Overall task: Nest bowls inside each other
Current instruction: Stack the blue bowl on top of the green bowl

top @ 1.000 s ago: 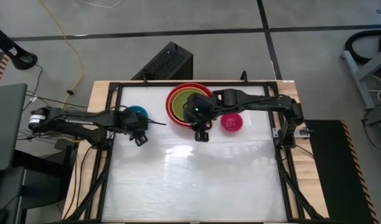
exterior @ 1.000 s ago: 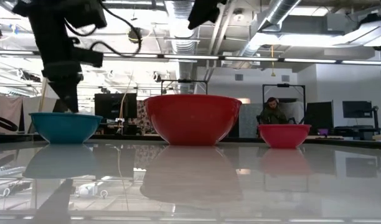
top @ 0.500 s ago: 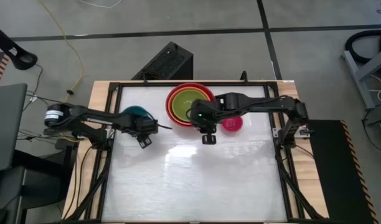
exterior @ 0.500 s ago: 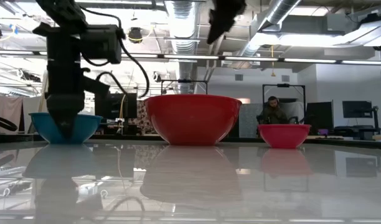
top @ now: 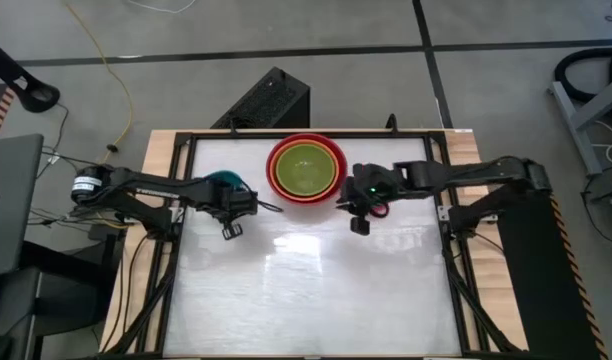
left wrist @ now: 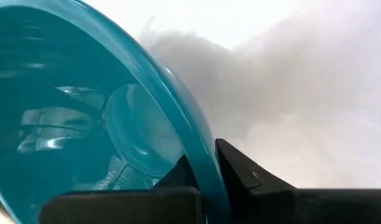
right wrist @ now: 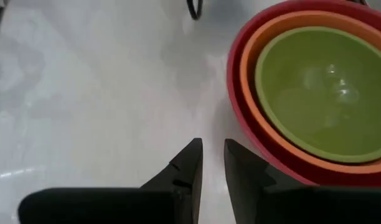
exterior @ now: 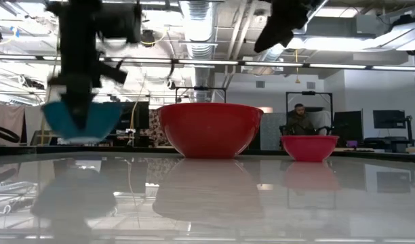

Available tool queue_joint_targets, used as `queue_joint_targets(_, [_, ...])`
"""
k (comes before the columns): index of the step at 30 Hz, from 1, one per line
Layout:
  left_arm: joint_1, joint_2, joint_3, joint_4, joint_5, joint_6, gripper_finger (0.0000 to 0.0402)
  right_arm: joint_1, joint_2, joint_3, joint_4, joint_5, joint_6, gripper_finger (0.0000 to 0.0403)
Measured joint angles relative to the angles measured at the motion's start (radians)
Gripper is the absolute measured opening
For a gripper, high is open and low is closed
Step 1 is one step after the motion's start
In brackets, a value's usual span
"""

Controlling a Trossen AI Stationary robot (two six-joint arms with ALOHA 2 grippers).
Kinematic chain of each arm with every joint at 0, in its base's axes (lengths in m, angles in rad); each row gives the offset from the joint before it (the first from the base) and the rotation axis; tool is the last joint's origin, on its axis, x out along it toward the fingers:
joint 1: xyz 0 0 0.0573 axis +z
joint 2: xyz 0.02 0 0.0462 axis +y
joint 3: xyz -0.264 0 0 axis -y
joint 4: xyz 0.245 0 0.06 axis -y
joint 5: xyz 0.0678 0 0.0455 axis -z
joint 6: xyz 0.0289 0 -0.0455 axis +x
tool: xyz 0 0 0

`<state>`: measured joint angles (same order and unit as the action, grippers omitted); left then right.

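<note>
My left gripper [left wrist: 203, 162] is shut on the teal bowl [top: 221, 180] at the table's far left. In the low view the teal bowl [exterior: 82, 120] hangs a little above the table. The red bowl [top: 306, 170] stands at the far middle with the orange bowl [right wrist: 253, 68] and the lime green bowl [right wrist: 321, 87] nested inside it. The pink bowl [exterior: 309, 146] rests on its base to the right of them, mostly hidden from above by my right arm. My right gripper [right wrist: 212, 149] hovers above the table beside the red bowl, a narrow gap between its fingers and nothing in it. My left gripper pinches the teal bowl's rim [left wrist: 200, 149], with one finger [left wrist: 178, 177] inside the bowl and the other [left wrist: 240, 174] outside the wall. The fingers come from above, pointing steeply down. The bowl is lifted clear of the table.
The white table top [top: 316, 290] lies bare across its near half. A black box [top: 266, 100] stands on the floor beyond the far edge. A person [exterior: 299, 122] sits in the room far behind the table.
My left gripper has taken hold of the teal bowl's rim and lifted the bowl just clear of the table. My right gripper has drawn back from over the nested bowls toward the table's right edge and has sunk lower, now above the pink bowl.
</note>
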<state>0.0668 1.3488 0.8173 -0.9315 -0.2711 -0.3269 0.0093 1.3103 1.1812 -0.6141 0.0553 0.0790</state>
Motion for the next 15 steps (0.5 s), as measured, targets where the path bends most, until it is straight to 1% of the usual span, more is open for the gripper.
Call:
queue_joint_targets(4, [-0.116,-0.031,0.144,-0.043,0.099,0.051,0.0005,0.027,-0.037,-0.060,0.086,-0.005,-0.017,0.0086])
queue_joint_targets(8, [-0.274,-0.041,0.289,-0.039,0.175,0.069,0.0005,0.062,-0.006,-0.061,0.095,-0.005,-0.098,0.0086])
queue_joint_targets(11, [-0.414,-0.040,0.351,-0.011,0.162,0.127,0.0005,0.092,0.038,-0.061,0.137,-0.006,-0.191,0.0086])
queue_joint_targets(15, [-0.588,-0.036,0.340,0.008,0.093,0.367,0.0005,0.137,0.106,-0.061,0.262,-0.007,-0.330,0.0086])
